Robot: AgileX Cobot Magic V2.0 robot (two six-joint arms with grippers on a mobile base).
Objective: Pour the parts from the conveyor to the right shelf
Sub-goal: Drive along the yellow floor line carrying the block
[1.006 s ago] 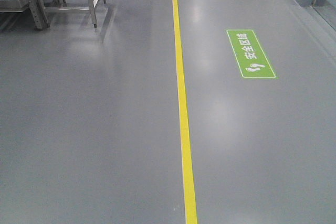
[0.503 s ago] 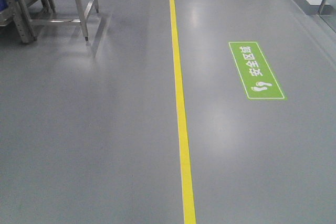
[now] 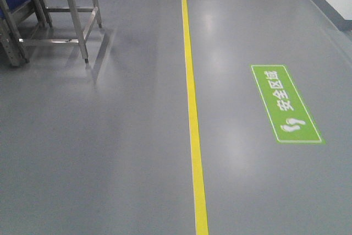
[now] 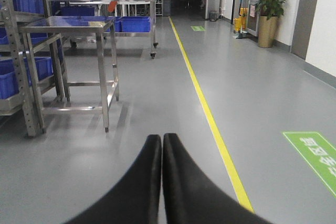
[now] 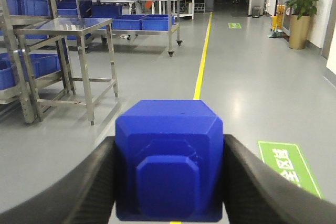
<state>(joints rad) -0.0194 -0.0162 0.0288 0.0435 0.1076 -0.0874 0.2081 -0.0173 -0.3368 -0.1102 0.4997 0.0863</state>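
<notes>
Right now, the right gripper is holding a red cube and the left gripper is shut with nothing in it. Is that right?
Not quite. The cube in the right gripper is blue, not red, as the right wrist view shows. The rest is right: the left gripper is shut with nothing in it.

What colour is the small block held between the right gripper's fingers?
Bright blue; the part in the right gripper shows best in the right wrist view.

The left gripper [image 4: 161, 142] has smooth black fingers [image 4: 142, 182] tapering to rounded tips; the right gripper [image 5: 169, 145] seems alike, though blurred
</notes>
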